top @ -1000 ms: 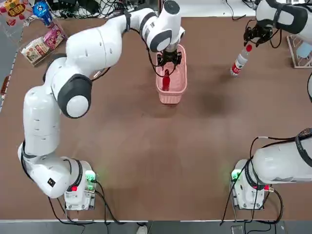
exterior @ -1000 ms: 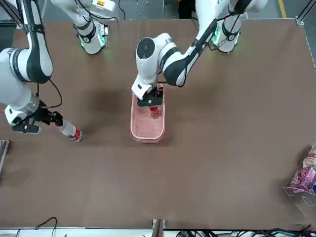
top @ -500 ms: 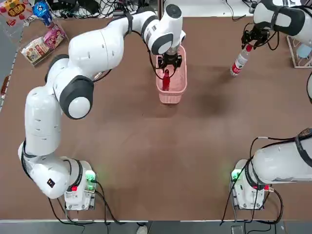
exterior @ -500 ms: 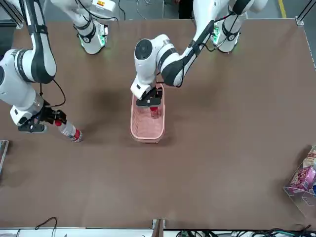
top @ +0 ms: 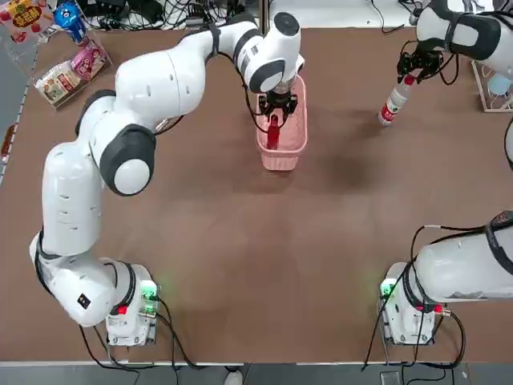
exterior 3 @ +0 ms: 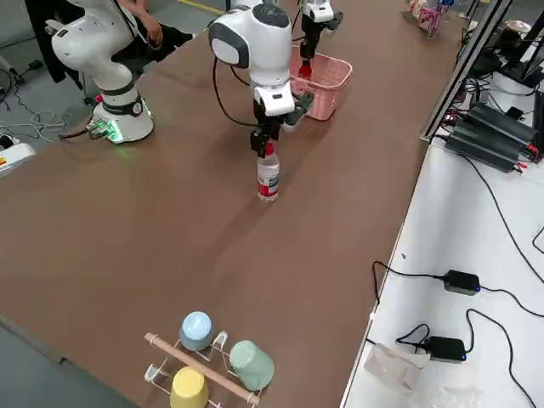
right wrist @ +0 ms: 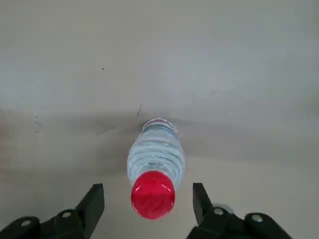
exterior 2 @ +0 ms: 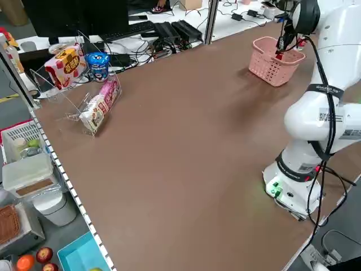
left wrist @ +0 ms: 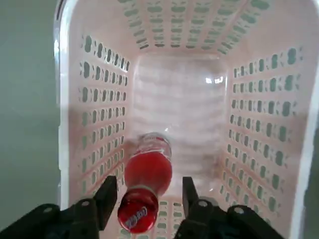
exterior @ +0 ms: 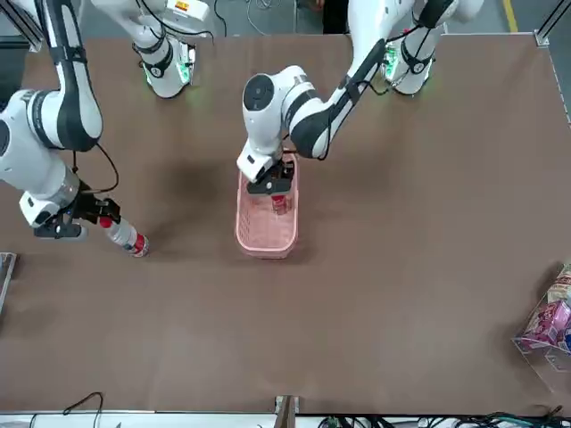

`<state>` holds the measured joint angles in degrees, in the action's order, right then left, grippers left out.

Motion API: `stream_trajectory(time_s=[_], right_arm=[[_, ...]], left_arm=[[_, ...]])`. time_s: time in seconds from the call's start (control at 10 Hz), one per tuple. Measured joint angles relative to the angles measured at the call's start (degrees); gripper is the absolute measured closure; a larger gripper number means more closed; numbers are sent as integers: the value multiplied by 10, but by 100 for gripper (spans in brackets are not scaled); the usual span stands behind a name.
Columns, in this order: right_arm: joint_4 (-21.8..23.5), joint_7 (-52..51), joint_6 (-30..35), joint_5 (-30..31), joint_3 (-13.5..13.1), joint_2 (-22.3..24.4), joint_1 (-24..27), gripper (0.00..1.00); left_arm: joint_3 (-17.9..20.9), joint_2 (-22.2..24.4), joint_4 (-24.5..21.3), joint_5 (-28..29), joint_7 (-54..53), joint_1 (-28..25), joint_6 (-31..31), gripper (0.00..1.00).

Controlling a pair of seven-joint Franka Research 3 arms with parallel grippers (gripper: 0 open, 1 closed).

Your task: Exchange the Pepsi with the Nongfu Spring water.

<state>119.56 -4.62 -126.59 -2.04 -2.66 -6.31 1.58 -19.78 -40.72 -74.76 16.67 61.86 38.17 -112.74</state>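
Observation:
The Pepsi [left wrist: 147, 172], a small all-red bottle, stands inside the pink basket [top: 282, 156] at the table's far middle. My left gripper [left wrist: 147, 188] reaches down into the basket. Its fingers [left wrist: 106, 191] sit either side of the Pepsi's cap with small gaps, open. The Nongfu Spring water [top: 393, 104], clear with a red cap, stands on the table at the far right. My right gripper [right wrist: 148, 191] hovers at its cap, open, a finger on each side and not touching. The front view shows the Pepsi [exterior: 279, 203] and the water [exterior: 127, 236] too.
A rack of cups [exterior 3: 212, 357] stands at the table's right edge beyond the water. Snack packs in a clear stand [top: 68, 72] lie at the far left corner. Bare brown tabletop [top: 264, 241] stretches between the basket and the arm bases.
My left gripper's fingers have drawn closer together around the Pepsi's cap. The right gripper has shifted slightly over the water's cap. Both bottles stay put.

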Motion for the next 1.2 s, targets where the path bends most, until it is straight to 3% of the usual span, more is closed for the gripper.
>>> stream_trajectory(time_s=[0.2, 0.7, 0.9, 1.2], right_arm=[[3, -2, -3, 0, 0, -3, 0, 24], [3, -17, -2, 0, 0, -3, 0, 53], [3, -18, -2, 0, -1, -3, 1, 60], [2, -19, -2, 0, -1, -3, 2, 64]], left_arm=[[0, 0, 0, 1, -1, 0, 0, 45], [0, 0, -12, 22, -3, 6, 0, 52], [0, 0, -13, 25, -8, 7, -1, 68], [0, 0, -11, 25, -12, 4, -2, 68]])
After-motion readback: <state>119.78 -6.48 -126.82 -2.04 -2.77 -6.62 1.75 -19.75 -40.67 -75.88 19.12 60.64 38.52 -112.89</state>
